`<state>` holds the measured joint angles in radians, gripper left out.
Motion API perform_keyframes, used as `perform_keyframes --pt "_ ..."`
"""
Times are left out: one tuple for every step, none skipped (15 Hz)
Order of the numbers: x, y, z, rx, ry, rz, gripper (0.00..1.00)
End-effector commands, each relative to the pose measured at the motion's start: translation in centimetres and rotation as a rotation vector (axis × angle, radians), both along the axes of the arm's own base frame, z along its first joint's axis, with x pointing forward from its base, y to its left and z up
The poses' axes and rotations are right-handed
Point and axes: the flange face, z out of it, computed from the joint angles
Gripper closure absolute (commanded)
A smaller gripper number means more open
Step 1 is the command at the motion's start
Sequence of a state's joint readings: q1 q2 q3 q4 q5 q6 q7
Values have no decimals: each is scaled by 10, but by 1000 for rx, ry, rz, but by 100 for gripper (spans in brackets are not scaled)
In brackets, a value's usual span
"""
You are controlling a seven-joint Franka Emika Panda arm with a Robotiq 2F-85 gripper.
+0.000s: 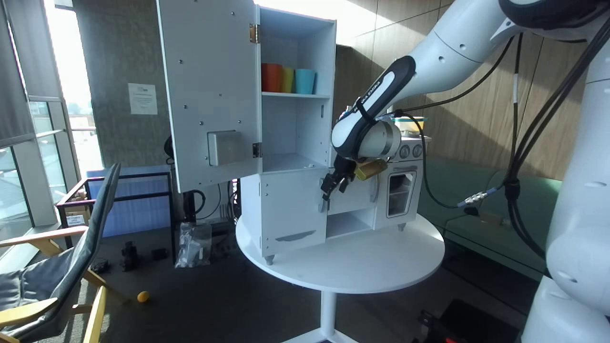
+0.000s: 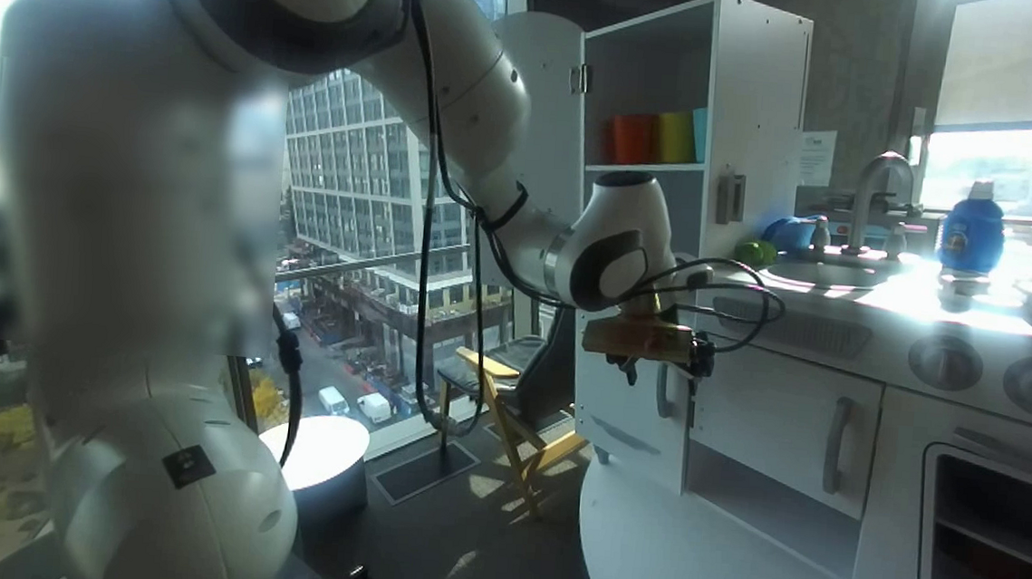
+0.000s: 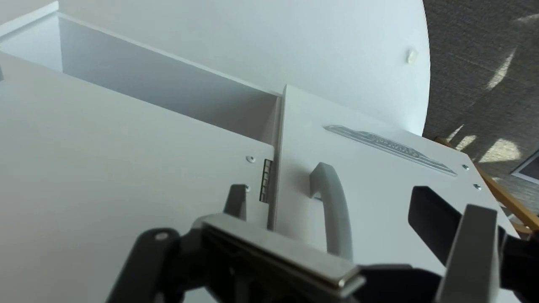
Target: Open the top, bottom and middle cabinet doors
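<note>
White toy kitchen point(image 1: 284, 131): tall upper door point(image 1: 212, 95) stands open | white lower door point(image 1: 291, 209) and white middle door point(image 2: 770, 416) look closed, apparently remaining | black gripper point(image 3: 331, 206), spread wide, empty, near lower door's curved grey handle point(image 2: 665, 393)

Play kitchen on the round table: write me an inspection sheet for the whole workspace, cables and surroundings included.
Surface: white table, bearing the play kitchen.
Job's things: top door wide open; bottom door and middle door look shut.
Clutter: cups inside the tall cabinet; blue bottle on the play kitchen; ball on the floor.
Gripper: open; the bottom door's handle shows between its fingers in the wrist view; whether they touch cannot be told.
Cables: black cables hang from the arm.
Surroundings: chair, green bench and large window.
</note>
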<state>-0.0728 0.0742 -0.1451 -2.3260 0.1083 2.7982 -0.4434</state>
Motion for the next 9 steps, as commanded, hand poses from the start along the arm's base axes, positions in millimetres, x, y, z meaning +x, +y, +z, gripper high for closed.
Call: perform_keyframes --pt "15 5 -3 8 -46 27 0" --pt "18 10 -2 14 -47 47 0" --pt "21 14 0 14 -52 67 0" --pt "24 19 4 11 -62 84 0" --pt "27 23 8 10 -74 100 0" --pt "30 27 12 13 -85 110 0" --pt "33 30 14 14 -89 120 0" --pt "35 33 16 18 -85 134 0" --pt "36 36 18 21 -86 146 0"
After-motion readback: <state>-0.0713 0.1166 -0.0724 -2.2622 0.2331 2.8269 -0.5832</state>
